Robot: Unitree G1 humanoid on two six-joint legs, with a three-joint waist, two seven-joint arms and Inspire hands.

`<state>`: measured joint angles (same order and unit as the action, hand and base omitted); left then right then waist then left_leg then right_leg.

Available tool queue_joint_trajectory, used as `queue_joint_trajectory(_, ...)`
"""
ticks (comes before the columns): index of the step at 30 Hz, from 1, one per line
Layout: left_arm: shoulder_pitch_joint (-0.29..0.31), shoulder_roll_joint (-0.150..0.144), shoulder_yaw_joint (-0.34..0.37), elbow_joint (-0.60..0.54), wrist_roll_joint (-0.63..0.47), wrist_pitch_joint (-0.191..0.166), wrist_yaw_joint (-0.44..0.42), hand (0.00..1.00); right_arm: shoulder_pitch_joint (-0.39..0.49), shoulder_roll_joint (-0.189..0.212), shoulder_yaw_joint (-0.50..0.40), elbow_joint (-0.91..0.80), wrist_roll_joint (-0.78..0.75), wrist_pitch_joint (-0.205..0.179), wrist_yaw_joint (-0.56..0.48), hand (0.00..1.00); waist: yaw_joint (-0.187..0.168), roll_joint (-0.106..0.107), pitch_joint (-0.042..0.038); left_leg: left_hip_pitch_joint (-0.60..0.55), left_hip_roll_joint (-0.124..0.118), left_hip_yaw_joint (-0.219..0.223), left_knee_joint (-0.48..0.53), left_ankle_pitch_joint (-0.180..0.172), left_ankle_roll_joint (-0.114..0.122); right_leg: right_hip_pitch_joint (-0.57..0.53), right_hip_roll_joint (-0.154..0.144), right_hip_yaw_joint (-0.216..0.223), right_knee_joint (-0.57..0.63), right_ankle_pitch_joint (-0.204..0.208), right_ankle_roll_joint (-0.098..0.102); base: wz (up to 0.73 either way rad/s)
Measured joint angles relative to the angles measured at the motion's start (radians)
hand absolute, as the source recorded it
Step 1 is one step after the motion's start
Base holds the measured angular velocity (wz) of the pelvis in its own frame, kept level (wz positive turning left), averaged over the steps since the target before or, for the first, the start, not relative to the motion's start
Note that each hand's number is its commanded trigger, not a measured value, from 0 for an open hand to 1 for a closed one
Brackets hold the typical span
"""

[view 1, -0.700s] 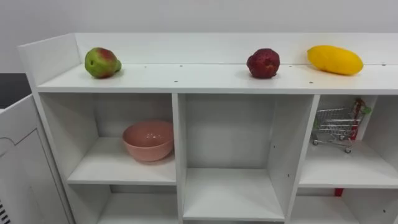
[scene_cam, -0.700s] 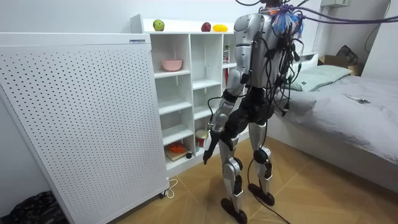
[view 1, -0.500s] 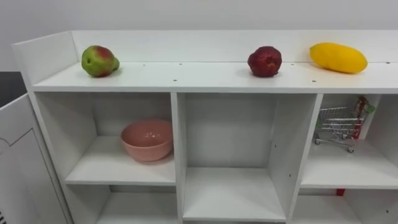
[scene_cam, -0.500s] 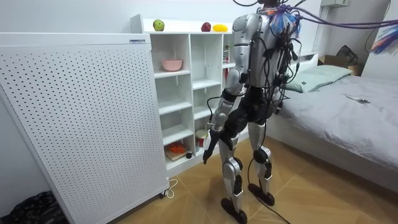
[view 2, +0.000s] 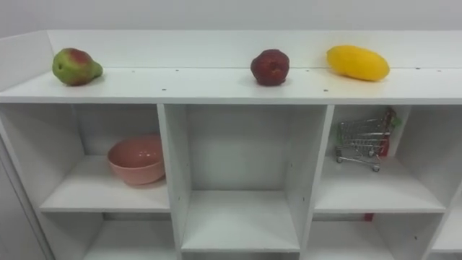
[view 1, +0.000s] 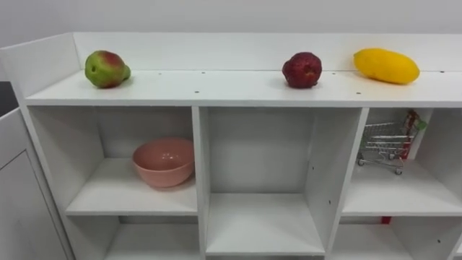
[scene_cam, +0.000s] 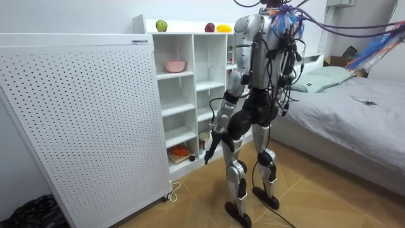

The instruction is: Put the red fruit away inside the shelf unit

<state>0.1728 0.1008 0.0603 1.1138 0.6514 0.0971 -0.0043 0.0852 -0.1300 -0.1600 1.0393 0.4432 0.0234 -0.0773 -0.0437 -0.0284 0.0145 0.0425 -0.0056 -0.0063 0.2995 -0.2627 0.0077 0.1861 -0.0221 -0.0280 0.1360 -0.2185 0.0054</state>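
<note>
Three fruits lie on the top board of the white shelf unit (view 1: 216, 90): a green-and-red pear (view 1: 105, 68) at the left, a dark red apple (view 1: 302, 70) right of the middle, and a yellow mango (view 1: 386, 66) at the far right. All three are apart from one another. I stand upright facing the shelf unit (scene_cam: 190, 82), about a step from it. My left hand (scene_cam: 210, 145) hangs low beside my thigh, at the height of the lower compartments and far below the fruit. It holds nothing that I can make out.
A pink bowl (view 1: 163, 162) sits in the upper left compartment and a small wire shopping cart (view 1: 382, 146) in the upper right one. The middle compartment (view 1: 260, 224) is bare. A white perforated panel (scene_cam: 76, 114) stands at the room view's left, a bed (scene_cam: 354, 107) at its right.
The eye view has shifted a little, so the camera moved. In the room view I have leaned slightly toward the shelf. The fruits lie where they were.
</note>
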Motion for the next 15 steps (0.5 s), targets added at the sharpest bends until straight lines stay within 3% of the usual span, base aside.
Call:
queue_joint_trajectory(3,0.013,0.004,0.021,-0.027,-0.014,-0.012,0.004,0.0,-0.009,-0.002,-0.059,-0.111,0.029,-0.01,-0.08,0.0,-0.009,-0.006,-0.0015,0.005,-0.007,-0.003,-0.004,0.003,0.004,0.003,-0.006,-0.001,0.0,-0.004,0.005,0.03)
queue_joint_trajectory(6,0.025,0.011,0.036,-0.071,-0.011,-0.025,0.028,0.0,-0.011,-0.003,-0.084,-0.389,0.022,-0.031,-0.19,0.0,-0.009,-0.01,-0.0048,-0.004,-0.01,0.004,-0.005,0.004,0.007,-0.018,-0.009,0.005,0.004,-0.004,0.008,-0.06)
queue_joint_trajectory(11,0.04,0.011,0.044,-0.093,-0.007,-0.025,0.043,0.0,-0.037,-0.014,-0.1,-0.645,-0.024,-0.067,-0.28,0.0,-0.003,-0.017,-0.0131,0.009,-0.006,0.025,-0.02,0.005,0.007,-0.021,-0.009,-0.004,0.02,-0.004,0.008,-0.05)
queue_joint_trajectory(15,0.06,0.011,0.044,-0.102,-0.006,-0.019,0.045,0.0,-0.043,-0.018,-0.1,-0.807,-0.085,-0.067,-0.329,0.0,0.001,-0.018,-0.0136,0.017,-0.007,0.033,-0.035,0.005,0.008,-0.025,-0.011,-0.005,0.02,-0.004,0.008,-0.06)
